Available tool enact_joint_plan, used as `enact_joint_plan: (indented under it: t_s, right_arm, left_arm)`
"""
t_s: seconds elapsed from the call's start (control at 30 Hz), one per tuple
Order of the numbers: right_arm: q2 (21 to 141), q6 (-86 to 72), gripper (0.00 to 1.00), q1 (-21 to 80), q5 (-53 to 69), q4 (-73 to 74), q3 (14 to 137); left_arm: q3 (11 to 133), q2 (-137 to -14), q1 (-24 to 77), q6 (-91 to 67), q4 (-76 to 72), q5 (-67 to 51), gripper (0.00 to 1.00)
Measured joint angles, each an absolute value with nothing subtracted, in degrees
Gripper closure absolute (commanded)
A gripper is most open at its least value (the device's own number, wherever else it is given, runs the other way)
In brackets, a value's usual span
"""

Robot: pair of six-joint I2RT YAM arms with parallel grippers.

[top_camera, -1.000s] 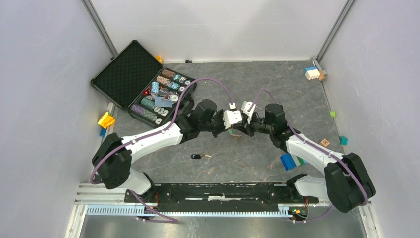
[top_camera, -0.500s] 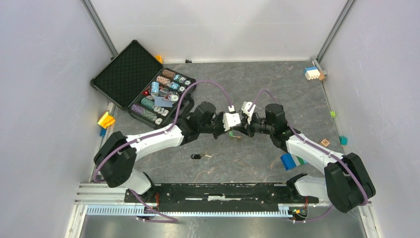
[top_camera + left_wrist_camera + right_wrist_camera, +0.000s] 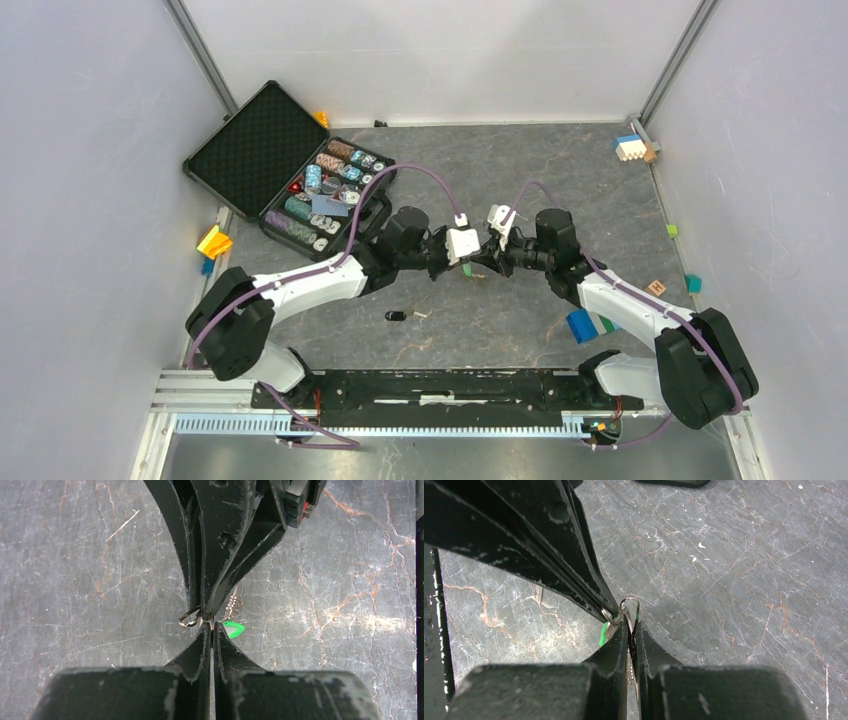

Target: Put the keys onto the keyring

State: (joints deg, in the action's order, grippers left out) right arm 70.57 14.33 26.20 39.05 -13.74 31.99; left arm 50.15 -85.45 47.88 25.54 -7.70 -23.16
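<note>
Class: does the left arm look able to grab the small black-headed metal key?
Probably not yet. Nothing blocks the black-headed key, but the left claw is shut on the green-headed metal key.

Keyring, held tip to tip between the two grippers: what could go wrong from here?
The right gripper pinches the thin keyring only at its fingertips; pushing could twist it loose. The green key sits at the very tip of the shut left gripper, so it may slip and drop.

Green key (image 3: 233,629): head is coloured bright green
Keyring (image 3: 190,617): silver wire is seen
Bench (image 3: 90,570): dark grey, marbled with rust and white veins
</note>
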Motion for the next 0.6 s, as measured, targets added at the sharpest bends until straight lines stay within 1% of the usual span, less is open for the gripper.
enact_joint_plan:
  t_s: [0.6]
  right_arm:
    - [70.6,14.3,1.0,26.2,39.0,-14.2,32.0]
  left_arm:
    - [49.6,-83.7,47.0,25.5,-8.7,-23.3,0.98]
